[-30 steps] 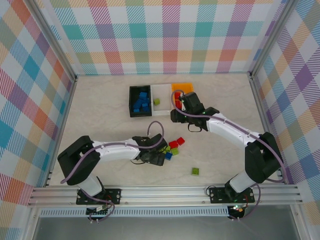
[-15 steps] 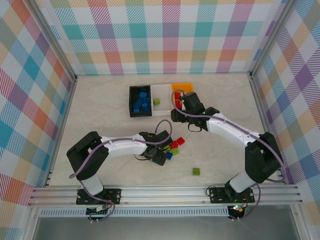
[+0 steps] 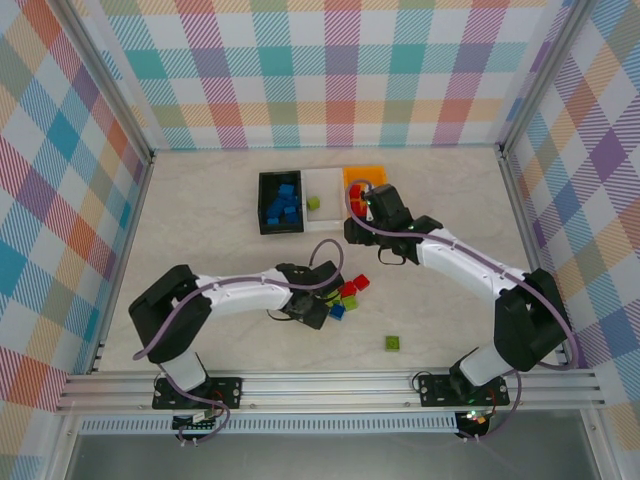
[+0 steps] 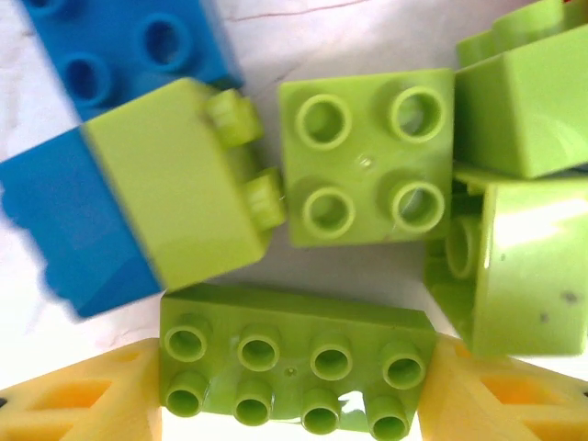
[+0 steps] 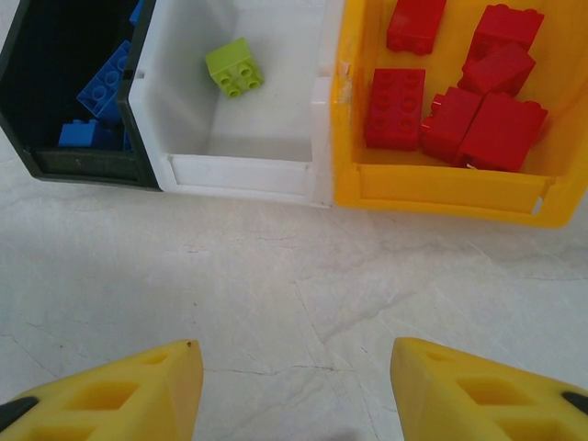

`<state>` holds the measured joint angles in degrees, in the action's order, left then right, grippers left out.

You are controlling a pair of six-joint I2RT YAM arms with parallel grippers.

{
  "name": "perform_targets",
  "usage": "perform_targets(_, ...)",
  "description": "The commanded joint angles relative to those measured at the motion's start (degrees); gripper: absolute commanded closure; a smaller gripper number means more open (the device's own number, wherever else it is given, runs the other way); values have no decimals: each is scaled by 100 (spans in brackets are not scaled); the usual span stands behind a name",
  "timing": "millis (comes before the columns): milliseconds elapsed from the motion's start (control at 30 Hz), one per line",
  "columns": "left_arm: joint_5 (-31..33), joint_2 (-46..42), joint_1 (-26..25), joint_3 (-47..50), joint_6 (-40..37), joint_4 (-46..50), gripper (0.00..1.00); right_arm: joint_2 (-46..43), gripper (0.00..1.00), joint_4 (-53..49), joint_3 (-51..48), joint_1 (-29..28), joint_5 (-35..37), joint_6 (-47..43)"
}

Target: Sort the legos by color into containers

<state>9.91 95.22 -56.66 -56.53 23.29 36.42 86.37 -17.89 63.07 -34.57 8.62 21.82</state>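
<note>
The left gripper pinches a long green brick by its two ends, a yellow pad against each, studs facing the camera. Just beyond the fingers lies a square green brick, studs up; left of that a tipped green brick touches a blue brick; farther ahead on the left sits a second blue brick; on the right two more green bricks crowd just beside the square one. From above, this gripper sits low on the table, loose red bricks just past its tip and a lone green brick well apart from it, nearer the arms' bases.

The right gripper is spread, with bare table between its fingers. Ahead of it three bins stand side by side, touching: the black bin to the left holds blue bricks; the white bin straight ahead holds one small green brick; the orange bin to the right holds red bricks.
</note>
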Motion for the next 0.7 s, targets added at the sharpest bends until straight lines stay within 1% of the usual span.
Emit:
perform_targets(0,223,-814,-94,9,331,312,37,-186,43,150,-135,39,91,58)
perform_targets(67,337,-1195,-90,-10,432,372,37,-214,43,154,-162,55,96,76)
perform_targets(167,619,-1488,31,-153,462,468,37,-275,43,162,-222,73,141,104)
perform_targets(267,804,-1498,346,-358,405,350,37,-417,43,150,-335,105,234,186)
perform_targets(333,858,-1395,636,-543,336,67,37,-533,43,156,-428,112,288,221)
perform_targets(400,993,-1207,870,-828,259,-223,38,-630,43,147,-503,126,328,234)
perform_targets(500,1056,-688,1243,-1413,156,-654,38,-762,43,104,-587,143,368,256)
perform_targets(567,1023,-135,1484,-1950,93,-787,38,-859,43,66,-661,150,403,272)
perform_targets(667,1109,769,1711,-2979,-62,-625,39,-961,42,-9,-725,152,395,274)
